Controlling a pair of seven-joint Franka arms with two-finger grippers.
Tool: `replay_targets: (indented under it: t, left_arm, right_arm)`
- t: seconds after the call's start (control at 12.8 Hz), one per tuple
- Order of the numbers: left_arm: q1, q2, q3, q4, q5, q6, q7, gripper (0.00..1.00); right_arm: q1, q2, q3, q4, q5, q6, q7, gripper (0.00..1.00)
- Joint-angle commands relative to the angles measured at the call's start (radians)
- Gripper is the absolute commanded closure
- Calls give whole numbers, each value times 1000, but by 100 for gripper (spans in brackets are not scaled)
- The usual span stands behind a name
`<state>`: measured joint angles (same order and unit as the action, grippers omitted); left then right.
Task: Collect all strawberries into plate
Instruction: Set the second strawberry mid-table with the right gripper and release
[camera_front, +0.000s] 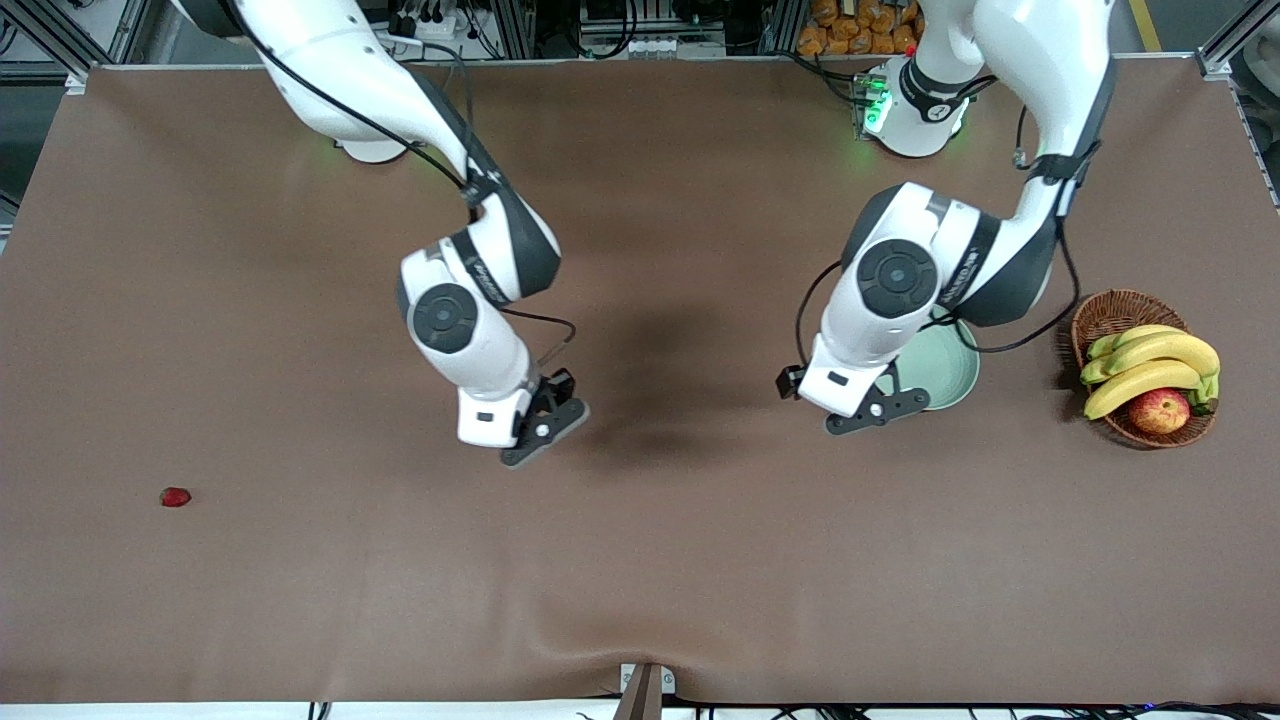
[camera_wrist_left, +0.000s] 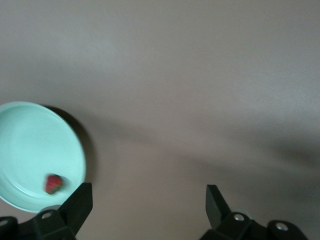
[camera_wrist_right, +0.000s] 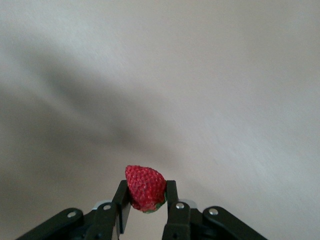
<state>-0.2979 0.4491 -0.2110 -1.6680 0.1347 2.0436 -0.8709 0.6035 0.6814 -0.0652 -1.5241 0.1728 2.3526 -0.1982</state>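
While fruit basket (camera_front: 1105, 318) flanks plate (camera_front: 945, 375), right claw (camera_wrist_right: 148, 206) grips strawberry (camera_wrist_right: 145, 188).

Landmark: the plate (camera_front: 945, 368). Toward the right arm's end from it, the bench (camera_front: 640, 560) lies bare, broken only by a loose strawberry and the right end effector (camera_front: 548, 420), which hangs there clamped on a strawberry (camera_wrist_right: 145, 188). The left end effector (camera_front: 872, 408), fingers spread, overhangs the plate's rim and blocks entry from above. The basket (camera_front: 1100, 320) stands near the plate, toward the left arm's end, narrowing that side.
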Motion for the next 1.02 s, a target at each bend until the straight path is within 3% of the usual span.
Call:
replay_targets:
  t: [0.0,0.23,0.31,0.39,0.47,0.78,0.94]
  left_arm:
    - [-44,75,-1,65,-27,19,-92,0]
    - [-47,102,-1,64,-23,84,-186,0]
    - [-47,103,-1,65,-18,86,-213,0]
    - [-47,102,1,64,-18,87,-232,0]
    - [-47,103,1,62,-20,87,-250,0]
    - [-49,115,-1,63,-18,101,-332,0]
    - [-62,138,-1,65,-30,140,-385,0]
  right_arm:
    - [57,98,-12,61,30,110,11,92]
    - [96,150,-8,61,48,194,14,88]
    - [102,156,-8,61,48,197,14,68]
    - [102,159,-8,61,48,197,13,6]
    - [96,156,-8,61,51,197,11,0]
    - [73,104,-12,50,50,175,10,0]
    - [23,51,-16,45,48,76,10,0]
